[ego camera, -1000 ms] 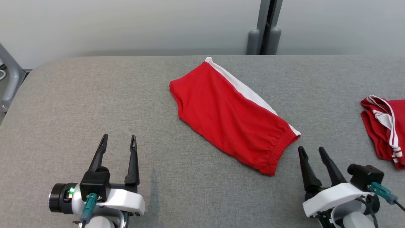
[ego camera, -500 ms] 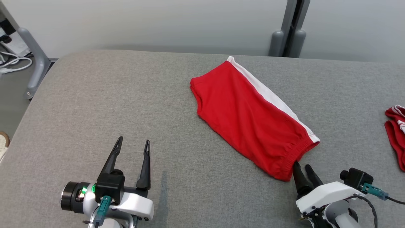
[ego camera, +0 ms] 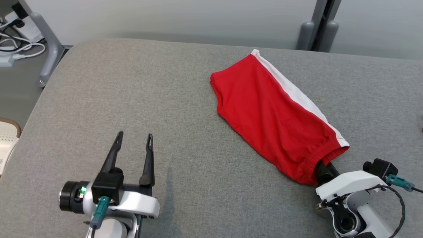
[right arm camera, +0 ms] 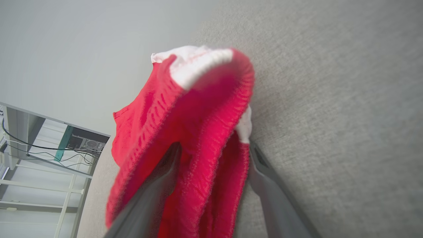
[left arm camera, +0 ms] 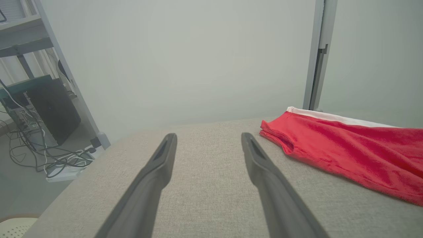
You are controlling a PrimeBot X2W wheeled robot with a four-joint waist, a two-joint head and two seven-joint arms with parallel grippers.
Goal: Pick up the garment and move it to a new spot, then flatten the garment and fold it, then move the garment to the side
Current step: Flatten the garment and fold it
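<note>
The garment (ego camera: 274, 115) is a pair of red shorts with a white side stripe, lying flat and slanted on the grey table (ego camera: 132, 82). My right gripper (ego camera: 322, 165) is at its near elastic waistband end, fingers pushed into the cloth and mostly hidden by it. In the right wrist view the garment's (right arm camera: 198, 109) waistband hangs between the spread fingers of the right gripper (right arm camera: 213, 145), which is open. My left gripper (ego camera: 134, 135) rests open over bare table at the lower left, well apart from the garment (left arm camera: 347, 145). Nothing lies between the left gripper's (left arm camera: 208, 136) fingers.
The table's rounded left edge drops off to the floor, where a metal frame leg (ego camera: 46, 49), cables (ego camera: 13, 49) and a pale round object (ego camera: 8, 138) sit. A grey post (ego camera: 317, 33) stands behind the table against the wall.
The camera has turned left, so the picture shifted right. My right gripper has moved forward from beside the waistband into it, moving lower. The left gripper has stayed put.
</note>
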